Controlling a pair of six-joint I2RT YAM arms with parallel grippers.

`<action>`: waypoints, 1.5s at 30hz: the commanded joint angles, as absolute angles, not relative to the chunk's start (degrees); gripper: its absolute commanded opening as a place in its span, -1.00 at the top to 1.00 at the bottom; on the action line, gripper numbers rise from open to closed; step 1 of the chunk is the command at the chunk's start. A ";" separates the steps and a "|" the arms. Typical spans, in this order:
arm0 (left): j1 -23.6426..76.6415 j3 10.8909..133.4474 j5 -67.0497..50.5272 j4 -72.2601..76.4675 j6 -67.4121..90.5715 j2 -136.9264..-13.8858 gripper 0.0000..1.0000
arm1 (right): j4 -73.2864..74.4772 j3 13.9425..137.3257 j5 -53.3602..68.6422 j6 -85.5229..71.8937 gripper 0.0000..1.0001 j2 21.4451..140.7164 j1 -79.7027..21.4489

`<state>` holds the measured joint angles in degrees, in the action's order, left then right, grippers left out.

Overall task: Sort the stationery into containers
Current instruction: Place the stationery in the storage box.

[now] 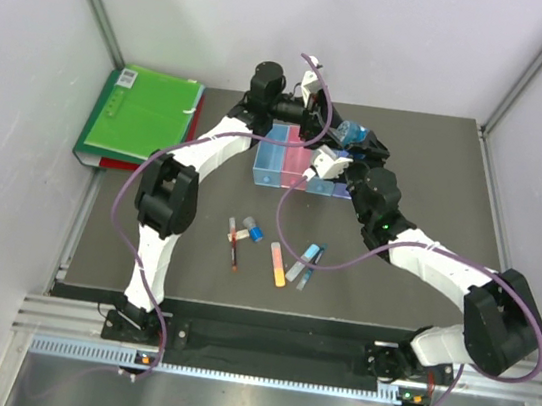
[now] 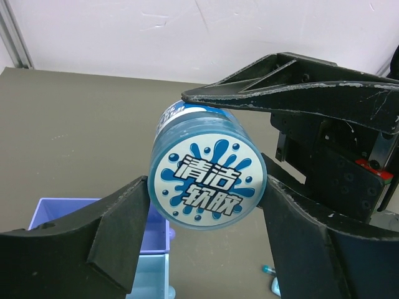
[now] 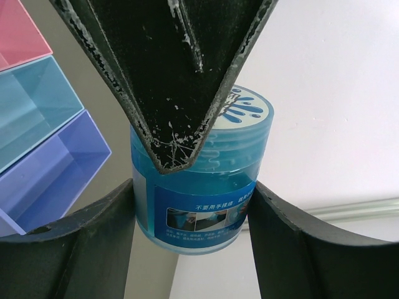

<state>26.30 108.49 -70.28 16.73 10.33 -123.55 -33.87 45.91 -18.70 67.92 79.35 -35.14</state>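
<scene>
Right end effector (image 3: pixel 193 193) gripping blue jar (image 2: pixel 207 177), left end effector (image 2: pixel 207 190) flanking its lid, grip unclear, bins (image 1: pixel 276 153) nearby

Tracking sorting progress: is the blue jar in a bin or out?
Out: black fingers hold the blue jar in the air, apart from the purple bin.

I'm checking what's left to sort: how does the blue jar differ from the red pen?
The blue jar is squat, round and wide, with a printed lid; the red pen is thin and long. The jar is gripped in the right claw, up by the bins; the pen lies loose on the table, untouched. Neither is in a bin.
</scene>
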 commanded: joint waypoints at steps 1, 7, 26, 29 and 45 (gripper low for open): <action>26.54 109.60 -68.29 20.04 9.32 -122.78 -0.44 | -38.58 49.31 -17.67 67.24 1.00 78.84 -35.86; 26.46 109.60 -68.90 20.13 9.40 -122.70 -0.30 | -38.93 49.48 -17.58 67.24 0.90 79.10 -35.86; 26.54 109.34 -71.28 23.91 12.39 -123.57 1.00 | -39.64 50.54 -16.96 67.32 -0.46 80.95 -35.95; 26.46 109.16 -71.28 23.91 12.39 -123.57 1.00 | -39.55 50.71 -16.79 67.15 -0.77 81.12 -35.95; 24.17 109.07 -67.68 13.82 1.34 -122.87 1.00 | -38.06 51.24 -16.79 65.13 -0.99 80.68 -35.95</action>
